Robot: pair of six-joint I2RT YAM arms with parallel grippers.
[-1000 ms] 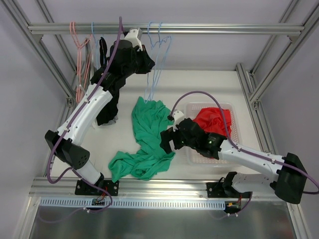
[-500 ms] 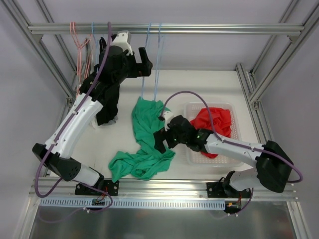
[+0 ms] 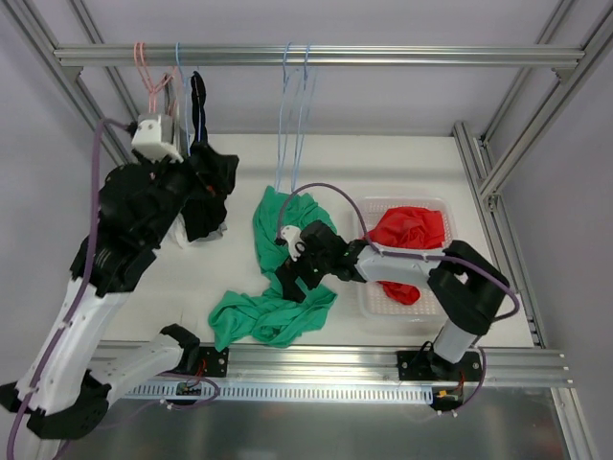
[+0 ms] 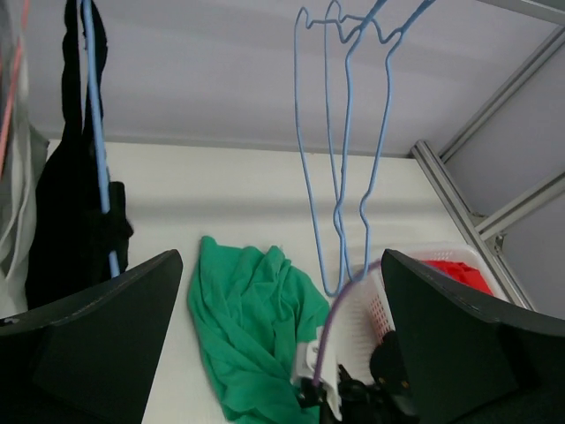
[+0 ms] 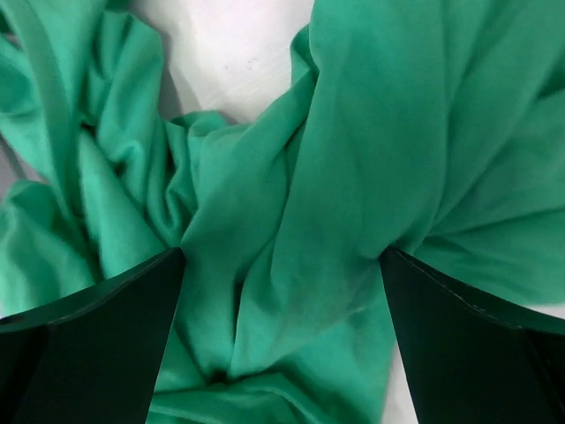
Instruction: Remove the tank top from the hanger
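tank top (image 5: 291, 221) beneath spread right jaws, perhaps touching

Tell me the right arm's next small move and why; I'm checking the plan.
Probably lower the right gripper and close on the green top: its jaws stand open over a bunched fold, and the basket beside it already holds a red top.

Blue hangers (image 4: 338, 208) dangle mid-rail; open gap between them and black tank top (image 4: 71, 221)
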